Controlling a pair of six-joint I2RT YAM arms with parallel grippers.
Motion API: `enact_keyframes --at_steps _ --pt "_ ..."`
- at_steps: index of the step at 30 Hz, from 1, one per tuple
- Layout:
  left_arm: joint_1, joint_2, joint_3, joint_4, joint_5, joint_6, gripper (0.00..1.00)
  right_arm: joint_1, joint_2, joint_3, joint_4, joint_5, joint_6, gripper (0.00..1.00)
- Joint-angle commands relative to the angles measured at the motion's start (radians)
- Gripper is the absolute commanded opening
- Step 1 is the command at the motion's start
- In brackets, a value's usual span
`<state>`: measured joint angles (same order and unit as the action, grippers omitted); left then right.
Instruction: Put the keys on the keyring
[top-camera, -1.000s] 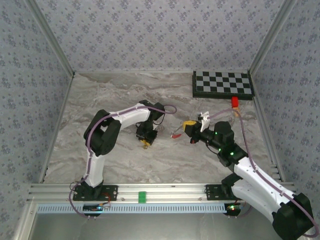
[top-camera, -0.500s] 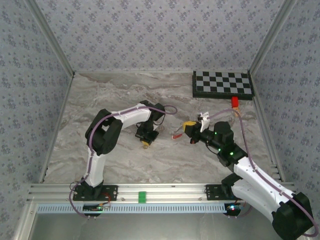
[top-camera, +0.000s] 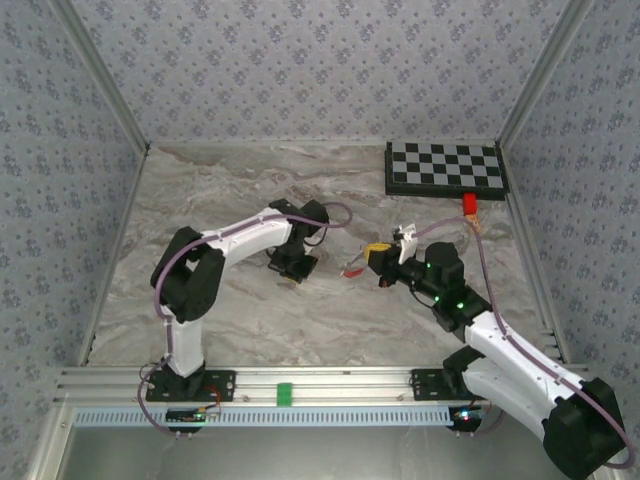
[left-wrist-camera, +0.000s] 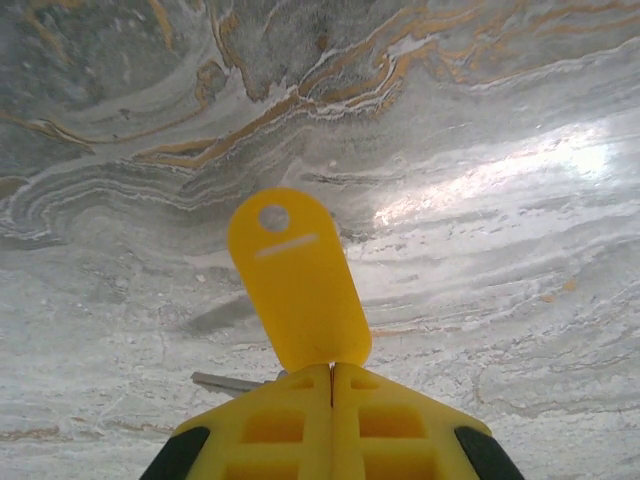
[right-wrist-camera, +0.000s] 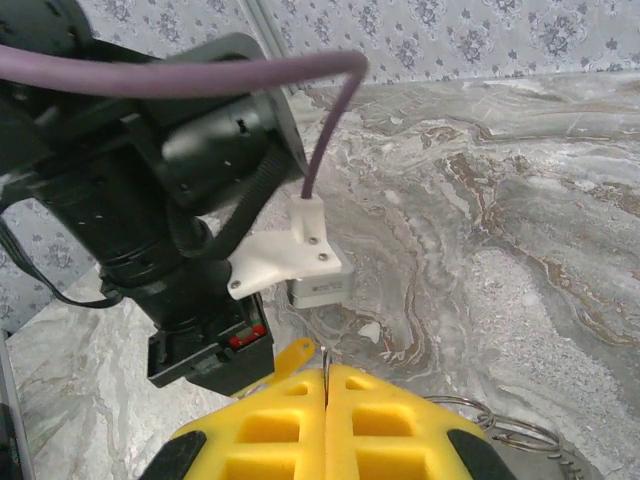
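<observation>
Your left gripper (top-camera: 293, 268) sits well apart from the black-and-white checkerboard board (top-camera: 445, 167), out toward the near left of it over the grey marbled tabletop (top-camera: 200, 200). Its yellow fingers (left-wrist-camera: 270, 425) are pressed flat together and pinch the small key with the flat orange-yellow head (left-wrist-camera: 298, 282). In the left wrist view that head stands out past the fingertips. Its long axis runs straight away from the seam and leans a little to the left. The rounded end with the small hole and the short slot points away from the claw, and the narrow end is caught in the pinch. A grey metal sliver (left-wrist-camera: 225, 381) pokes out sideways just left of the fingertips; you cannot tell whether it is this key's blade.

Your right gripper (top-camera: 374, 252) is on the near side of the checkerboard and slightly left of it, much closer to it than the left one is. Its fingers are also closed tight. In the right wrist view a hair of wire shows at their seam, and the loops of the thin silvery wire keyring (right-wrist-camera: 495, 420) curl out just beside the right finger. The keyring's short curved red tag (top-camera: 352, 268) hangs just off the claw tip, on the side away from the checkerboard, between your two claws
</observation>
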<state>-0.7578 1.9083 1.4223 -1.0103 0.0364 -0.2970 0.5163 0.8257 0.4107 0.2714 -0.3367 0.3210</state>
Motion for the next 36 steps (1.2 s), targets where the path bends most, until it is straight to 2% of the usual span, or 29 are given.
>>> enact_keyframes --at_steps 1,10,15,20,36 --pt "-0.009 -0.042 -0.046 0.039 -0.023 0.001 0.00 -0.006 0.003 -0.006 0.045 -0.005 0.009 0.00" --pt "-0.026 0.025 -0.083 0.039 -0.024 0.006 0.01 -0.006 0.014 -0.006 0.052 -0.005 0.012 0.00" --pt "-0.029 0.044 -0.064 0.022 -0.020 0.005 0.10 -0.006 0.017 -0.008 0.054 -0.006 0.012 0.00" --pt "-0.029 0.066 -0.032 -0.010 -0.011 0.013 0.14 -0.007 0.018 -0.006 0.054 -0.007 0.011 0.00" --pt "-0.028 0.103 0.013 -0.049 -0.006 0.025 0.17 -0.007 0.009 -0.007 0.048 -0.009 0.013 0.00"
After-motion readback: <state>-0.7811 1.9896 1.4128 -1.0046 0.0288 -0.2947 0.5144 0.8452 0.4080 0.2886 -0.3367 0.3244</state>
